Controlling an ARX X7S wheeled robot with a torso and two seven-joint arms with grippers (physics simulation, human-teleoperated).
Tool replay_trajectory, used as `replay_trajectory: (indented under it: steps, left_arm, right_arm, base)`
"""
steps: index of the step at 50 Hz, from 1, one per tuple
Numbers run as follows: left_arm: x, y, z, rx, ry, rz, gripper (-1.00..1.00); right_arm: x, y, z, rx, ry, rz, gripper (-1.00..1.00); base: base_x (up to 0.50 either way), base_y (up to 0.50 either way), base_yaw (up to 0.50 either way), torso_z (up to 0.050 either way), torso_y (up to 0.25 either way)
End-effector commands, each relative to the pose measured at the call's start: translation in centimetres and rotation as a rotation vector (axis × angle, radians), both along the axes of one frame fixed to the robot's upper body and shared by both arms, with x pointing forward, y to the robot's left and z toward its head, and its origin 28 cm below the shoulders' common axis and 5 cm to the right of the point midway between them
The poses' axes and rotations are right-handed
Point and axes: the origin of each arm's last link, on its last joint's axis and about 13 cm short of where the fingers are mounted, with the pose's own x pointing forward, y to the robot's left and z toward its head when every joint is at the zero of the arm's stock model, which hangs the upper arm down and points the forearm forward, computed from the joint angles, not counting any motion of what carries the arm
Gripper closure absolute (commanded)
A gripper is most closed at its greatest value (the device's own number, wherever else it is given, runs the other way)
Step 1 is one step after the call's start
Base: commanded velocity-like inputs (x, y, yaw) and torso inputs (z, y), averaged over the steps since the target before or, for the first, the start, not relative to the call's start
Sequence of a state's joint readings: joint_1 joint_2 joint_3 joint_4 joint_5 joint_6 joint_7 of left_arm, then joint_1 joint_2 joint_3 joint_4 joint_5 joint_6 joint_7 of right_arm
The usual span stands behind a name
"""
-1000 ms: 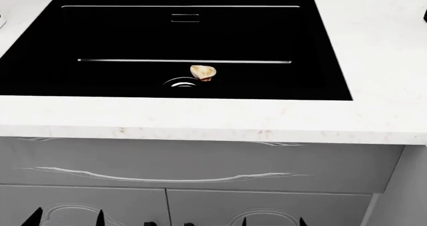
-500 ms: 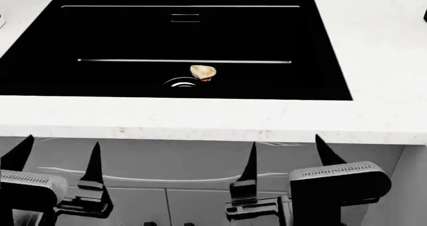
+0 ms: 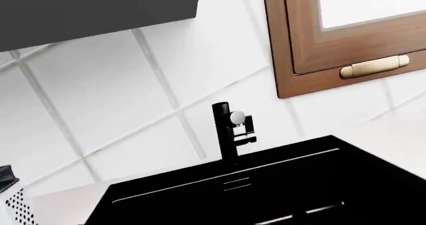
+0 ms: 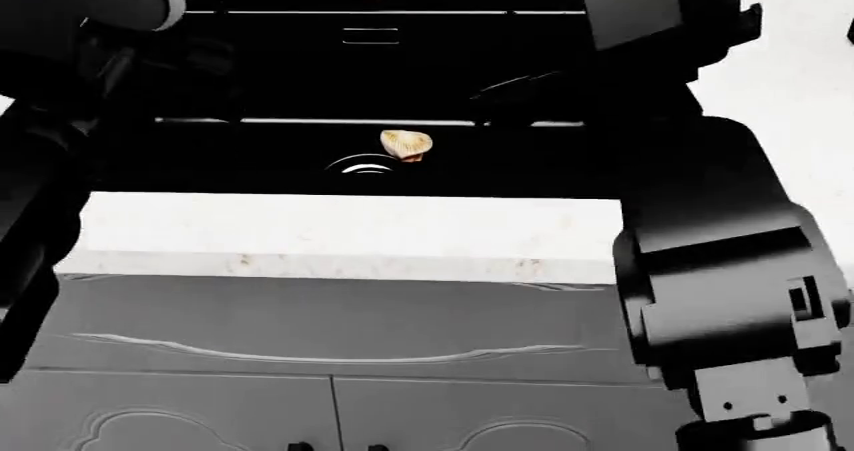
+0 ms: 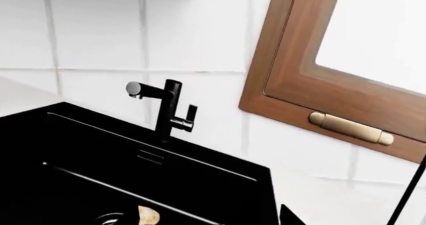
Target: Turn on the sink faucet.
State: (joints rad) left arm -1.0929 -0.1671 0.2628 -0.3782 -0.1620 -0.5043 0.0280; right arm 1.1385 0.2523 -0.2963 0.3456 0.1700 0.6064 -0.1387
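Neither claw's fingertips can be made out clearly in any view, so how far each is opened cannot be told, and nothing is seen held. In the head view the left arm (image 4: 54, 121) and the right arm (image 4: 707, 271) are raised over the white worktop (image 4: 347, 233), covering both sides of the sink (image 4: 267, 81).

The sink faucet (image 3: 228, 132) is seen standing upright on the far rim of the sink, against a white tiled wall (image 3: 100, 95), its short side lever (image 5: 189, 119) set beside the post. A small pale brown object (image 4: 406, 144) is seen in the basin, just beside the round drain (image 4: 360, 165). A wooden window frame (image 5: 293, 85) with a brass handle (image 5: 350, 128) is set in the wall beside the faucet.
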Motion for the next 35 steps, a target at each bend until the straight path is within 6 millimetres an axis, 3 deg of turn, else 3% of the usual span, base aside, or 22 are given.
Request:
replay_trajectory:
  steps: [1, 5, 10, 35]
  left_arm:
    - [5.0, 0.3, 4.6, 0.074, 0.054, 0.053, -1.00]
    - [4.9, 0.6, 5.6, 0.034, 0.060, 0.078, -1.00]
    - [4.8, 0.8, 6.3, 0.041, 0.079, 0.094, -1.00]
    - [4.8, 1.3, 4.7, 0.034, 0.132, 0.117, -1.00]
  right_arm:
    - [4.2, -1.1, 5.0, 0.002, 0.072, -0.027, -1.00]
    - [4.2, -1.1, 6.0, 0.047, 0.065, -0.031, -1.00]
    - [3.8, -0.9, 5.5, 0.092, 0.072, -0.019, -1.00]
    - [3.1, -0.8, 5.0, 0.096, 0.099, 0.011, -1.00]
  base:
    - [0.00, 0.00, 0.00, 0.000, 0.000]
    - [0.00, 0.00, 0.00, 0.000, 0.000]
    - [0.00, 0.00, 0.00, 0.000, 0.000]
    - [0.03, 0.00, 0.00, 0.000, 0.000]
